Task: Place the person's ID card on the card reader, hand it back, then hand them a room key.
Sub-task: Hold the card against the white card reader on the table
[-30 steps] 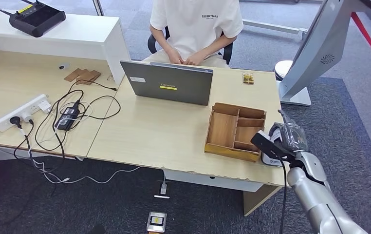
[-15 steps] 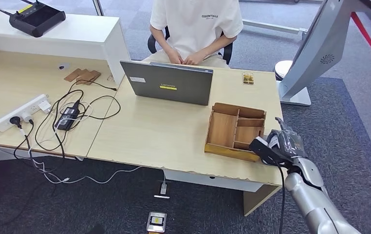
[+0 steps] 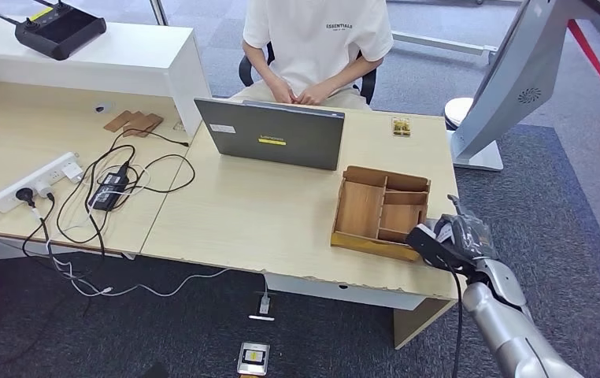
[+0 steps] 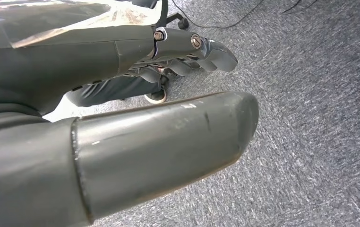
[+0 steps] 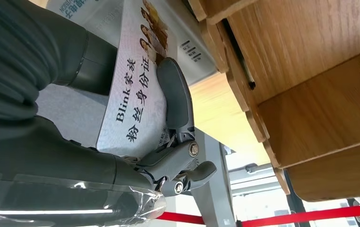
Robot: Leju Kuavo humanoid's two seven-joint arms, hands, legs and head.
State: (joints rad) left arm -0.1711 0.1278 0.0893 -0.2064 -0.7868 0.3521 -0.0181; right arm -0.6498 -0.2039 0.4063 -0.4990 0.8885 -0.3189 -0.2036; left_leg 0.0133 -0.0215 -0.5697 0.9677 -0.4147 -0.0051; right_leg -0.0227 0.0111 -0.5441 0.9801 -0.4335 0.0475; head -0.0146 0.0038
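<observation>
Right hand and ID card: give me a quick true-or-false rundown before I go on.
1. The right hand holds the ID card. True.
2. The right hand is beside the wooden organizer. True.
3. The laptop lies closed flat. False: it stands open, its lid's back toward the robot.
4. The left hand holds a room key. False: it hangs over carpet, holding nothing.
5. The person is reaching for the card. False: their hands stay at their lap.

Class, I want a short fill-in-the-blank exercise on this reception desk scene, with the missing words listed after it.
1. The right robot hand holds an ID ____.
2. The wooden tray sits beside the robot's ____ hand.
3. The person sits behind an open ____.
4. The left robot hand hangs over grey ____.

Missing words: card; right; laptop; carpet
</observation>
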